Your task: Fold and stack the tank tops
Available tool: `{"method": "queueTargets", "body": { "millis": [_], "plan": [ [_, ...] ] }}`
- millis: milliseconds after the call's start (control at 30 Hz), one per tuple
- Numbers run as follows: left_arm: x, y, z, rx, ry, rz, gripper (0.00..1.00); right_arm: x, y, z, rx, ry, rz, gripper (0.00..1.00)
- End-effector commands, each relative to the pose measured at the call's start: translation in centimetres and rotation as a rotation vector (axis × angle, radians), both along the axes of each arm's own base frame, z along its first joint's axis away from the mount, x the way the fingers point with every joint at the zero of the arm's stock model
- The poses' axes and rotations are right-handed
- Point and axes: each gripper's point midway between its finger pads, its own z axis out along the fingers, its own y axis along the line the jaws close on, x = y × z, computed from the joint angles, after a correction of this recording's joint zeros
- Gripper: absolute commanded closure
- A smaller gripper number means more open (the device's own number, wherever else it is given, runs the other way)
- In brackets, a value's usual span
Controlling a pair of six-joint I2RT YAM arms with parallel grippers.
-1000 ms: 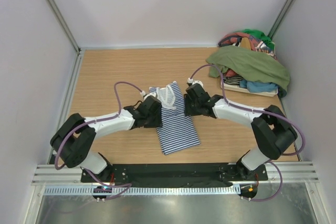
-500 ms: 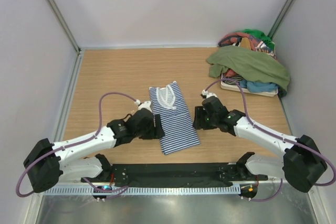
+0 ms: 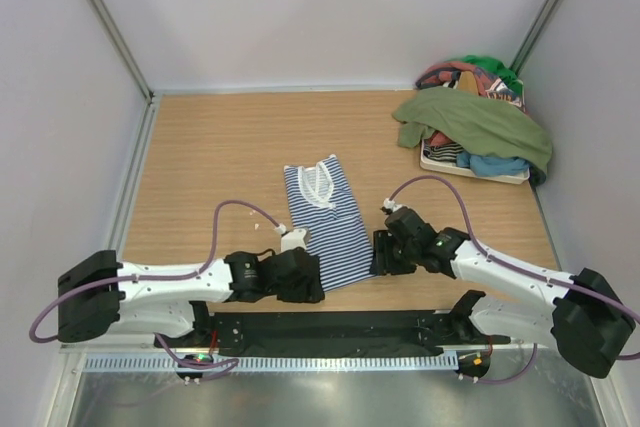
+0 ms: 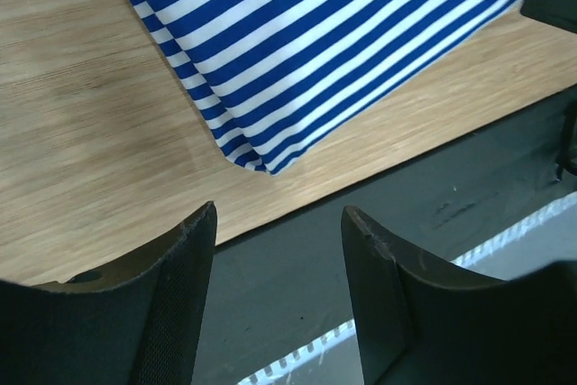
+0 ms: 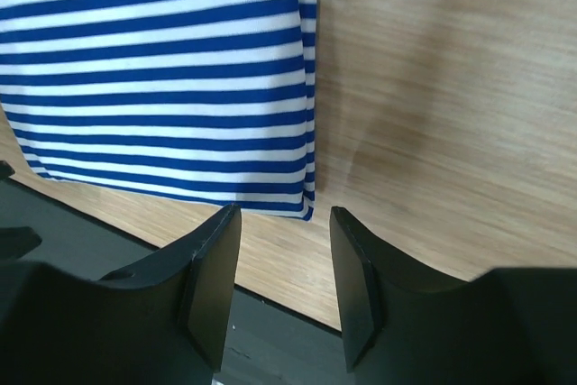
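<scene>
The left hand (image 4: 278, 215) and right hand (image 5: 284, 214), fingers apart and empty, hover at the near corners of the striped tank top (image 3: 327, 222) on the tabletop (image 3: 200, 147). Only the overhead view shows the olive tank top (image 3: 480, 122) draped over clothes (image 3: 470, 159) at 2 o'clock.

Striped tank top (image 3: 328, 222): navy-white, folded lengthwise, flat, neckline at far end. Near corners lie just ahead of left gripper (image 3: 316, 281) and right gripper (image 3: 379, 255), untouched. Olive top (image 3: 480, 122): rumpled, well beyond right gripper.
</scene>
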Motion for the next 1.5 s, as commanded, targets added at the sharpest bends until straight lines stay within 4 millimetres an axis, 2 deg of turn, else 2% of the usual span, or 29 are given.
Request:
{"method": "queueTargets", "body": {
  "millis": [0, 167, 467, 600, 667, 700, 767, 800, 900, 1000, 1100, 1133, 1267, 1300, 1333, 1467],
  "plan": [
    [0.6, -0.9, -0.6, -0.018, -0.008, 0.054, 0.42, -0.4, 0.8, -0.2, 0.034, 0.015, -0.016, 0.50],
    [0.7, -0.9, -1.4, 0.002, -0.006, 0.062, 0.44, -0.8, 0.8, -0.6, 0.029, 0.019, -0.014, 0.53],
    [1.5, -1.0, -1.9, 0.011, -0.035, 0.090, 0.60, 0.0, 1.4, -1.3, 0.028, 0.010, -0.027, 0.63],
    [1.5, -1.4, -1.8, 0.001, -0.032, 0.083, 0.73, -0.3, 1.7, -1.1, 0.033, 0.013, -0.011, 0.80],
    [1.5, -1.5, -1.8, -0.004, -0.032, 0.082, 0.79, -0.3, 1.8, -0.9, 0.032, 0.009, -0.001, 0.85],
    [1.4, -1.5, -1.8, -0.005, -0.030, 0.082, 0.87, -0.5, 1.8, -0.9, 0.029, 0.012, 0.005, 0.89],
    [1.4, -1.6, -1.7, -0.007, -0.030, 0.078, 0.97, -0.6, 1.9, -0.6, 0.036, 0.013, 0.010, 0.92],
    [1.4, -1.6, -1.6, -0.009, -0.030, 0.076, 1.00, -0.7, 2.0, -0.4, 0.043, 0.012, 0.016, 0.93],
    [1.1, -1.7, -1.3, -0.022, -0.017, 0.065, 1.00, -0.8, 1.9, 0.1, 0.051, 0.005, 0.013, 0.96],
    [0.5, -2.1, -0.5, -0.048, -0.002, 0.040, 1.00, -0.8, 1.8, 0.9, 0.055, -0.004, 0.003, 0.97],
    [0.3, -2.3, 1.1, -0.063, -0.014, 0.032, 1.00, -0.3, 1.7, 2.7, 0.067, -0.038, -0.013, 0.99],
    [0.4, -2.3, 1.6, -0.067, -0.019, 0.033, 1.00, 0.2, 1.8, 3.9, 0.083, -0.072, -0.022, 0.99],
    [1.3, -2.9, 5.1, -0.127, -0.079, 0.037, 1.00, 1.5, 1.1, 6.4, 0.058, -0.146, -0.058, 0.99],
    [1.4, -2.6, 5.3, -0.113, -0.086, 0.041, 1.00, 1.7, 0.9, 6.8, 0.047, -0.160, -0.059, 0.99],
    [1.8, -2.6, 5.8, -0.111, -0.099, 0.046, 1.00, 2.4, 1.1, 8.1, 0.055, -0.190, -0.066, 0.99],
    [2.9, -3.3, 8.1, -0.149, -0.114, 0.044, 1.00, 4.2, 1.0, 10.1, 0.023, -0.258, -0.095, 0.99]
  ]
}}
